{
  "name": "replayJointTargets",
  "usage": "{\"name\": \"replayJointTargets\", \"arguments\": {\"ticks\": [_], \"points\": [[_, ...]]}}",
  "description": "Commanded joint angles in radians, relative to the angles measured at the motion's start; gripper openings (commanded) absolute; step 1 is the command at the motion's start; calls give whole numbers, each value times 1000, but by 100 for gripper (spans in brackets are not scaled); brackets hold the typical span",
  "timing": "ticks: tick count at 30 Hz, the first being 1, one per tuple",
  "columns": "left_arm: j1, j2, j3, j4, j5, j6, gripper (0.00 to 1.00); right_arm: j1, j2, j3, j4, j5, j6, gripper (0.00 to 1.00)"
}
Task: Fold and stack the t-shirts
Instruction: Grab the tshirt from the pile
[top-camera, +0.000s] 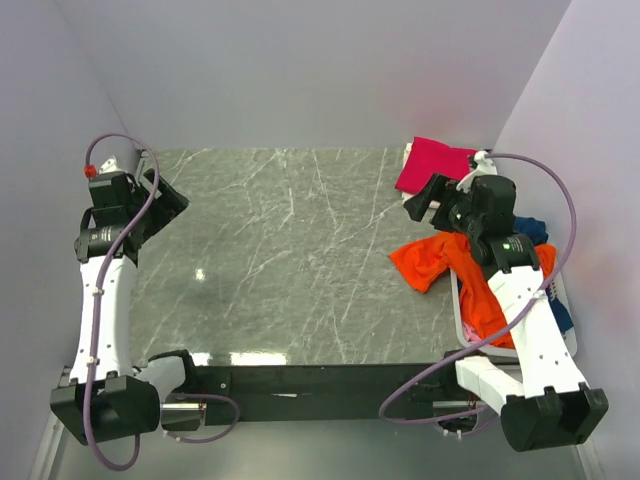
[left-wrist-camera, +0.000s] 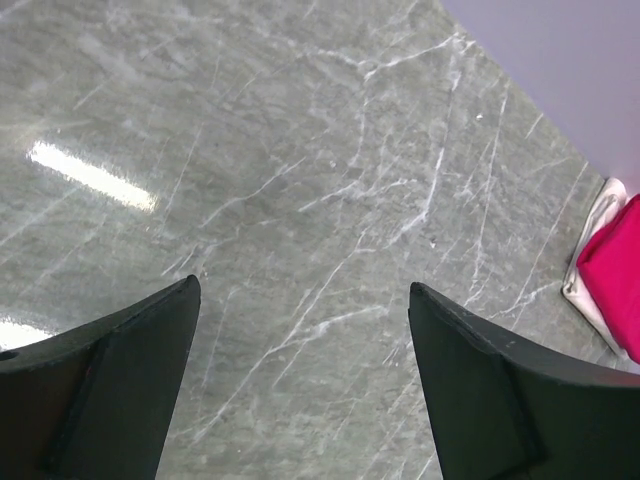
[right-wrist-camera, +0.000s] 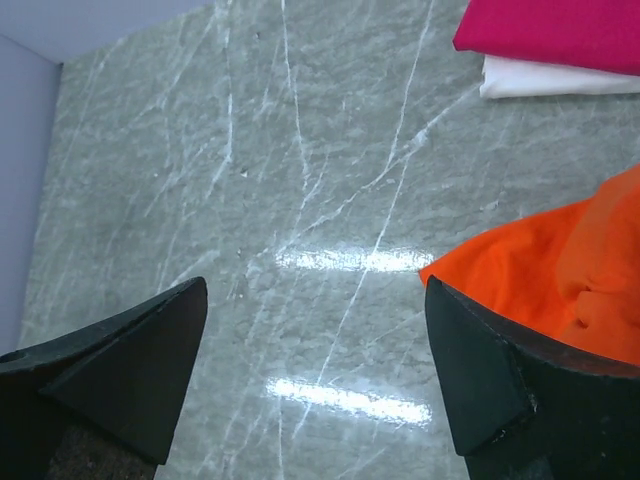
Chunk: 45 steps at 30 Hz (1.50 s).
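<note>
Cloth this soft and light should drag limply, so pinch the orange tee (top-camera: 430, 262), draped over the rim of the basket (top-camera: 461, 322), at its free hem; right gripper (right-wrist-camera: 315, 288) and left gripper (left-wrist-camera: 302, 288) both gape empty.

Grey-green marble table (top-camera: 280, 260), white veins, glossy with light glare. White basket (top-camera: 461, 328) sits at its right edge, near side. Orange tee (top-camera: 430, 262) hangs out of the basket's left side, crumpled, its loose end lying on the marble just left of the basket. Beyond the basket, in the far right corner: pale folded cloth (right-wrist-camera: 560, 78) flat on the table, magenta tee (top-camera: 432, 165) folded on top of it. Rest of the surface left of the basket is bare marble.
</note>
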Motion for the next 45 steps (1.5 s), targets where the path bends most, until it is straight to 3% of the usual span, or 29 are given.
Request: {"name": "replayJointTargets", "arguments": {"ticks": [1,5,12,18,26,39,42,43,45], "points": [[-27,9,90,-24,-38,41,91,-5,-71,-19,20,9,37,95],[-50,31,115,18,34,86,91,-7,-90,-35,-18,61,51,96],[-65,97,138,88,112,87,91,-28,-93,-49,-155,336,143,97],[-69,149,150,114,84,135,97,-186,-85,-118,-311,477,307,98],[-113,157,56,193,124,132,98,-556,-107,-269,-336,293,333,98],[-164,141,-38,212,109,130,98,-593,91,-338,-279,195,270,95],[-164,135,-47,209,101,133,98,-593,132,-355,-252,177,260,84],[-164,132,-49,207,97,135,98,-593,134,-351,-249,173,258,66],[-165,127,-47,204,69,145,98,-593,126,-339,-246,170,244,51]]}}
